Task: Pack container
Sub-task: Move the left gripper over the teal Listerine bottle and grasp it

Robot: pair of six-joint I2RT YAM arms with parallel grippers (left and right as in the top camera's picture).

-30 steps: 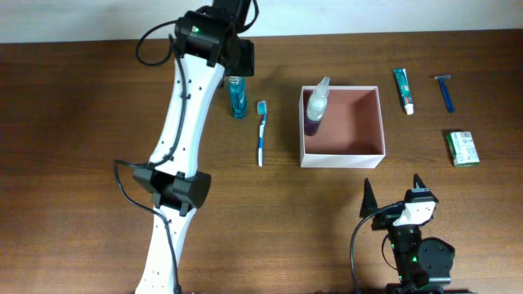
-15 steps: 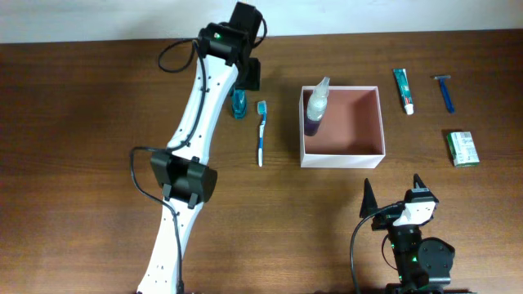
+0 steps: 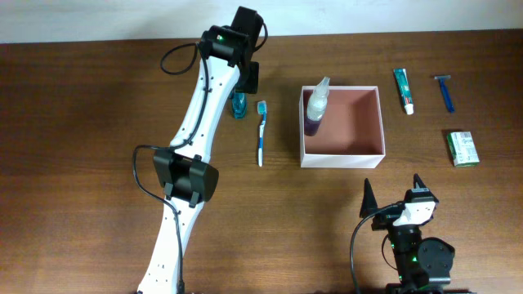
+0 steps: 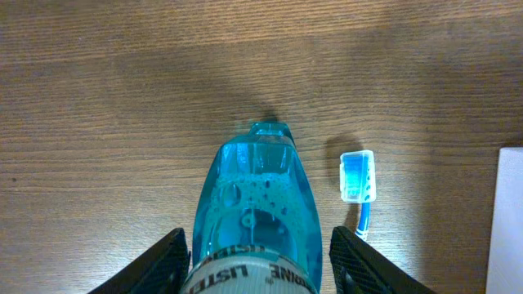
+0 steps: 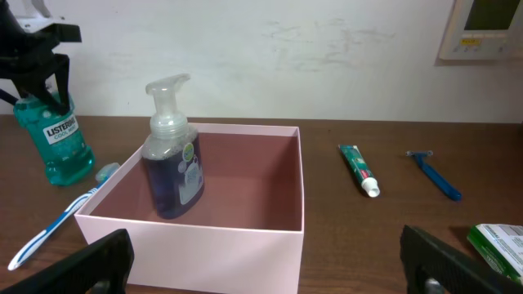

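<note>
Blue mouthwash bottle [image 4: 255, 196] stands between the spread fingers [image 4: 167, 260] of your left tool [image 4: 260, 249], which flank its neck closely; contact cannot be confirmed. Your right tool [image 3: 392, 194] is spread wide, holding nothing. The container [image 3: 343, 158] sits right of centre on the bench [image 3: 82, 122], mouth upward, square, no long axis, sides parallel to the bench edges; white walls, reddish-pink interior, purple pump bottle [image 3: 314, 114] at its left wall.

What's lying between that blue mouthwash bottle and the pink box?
A blue toothbrush lies flat between the bottle and the box; the overhead view shows it.
</note>
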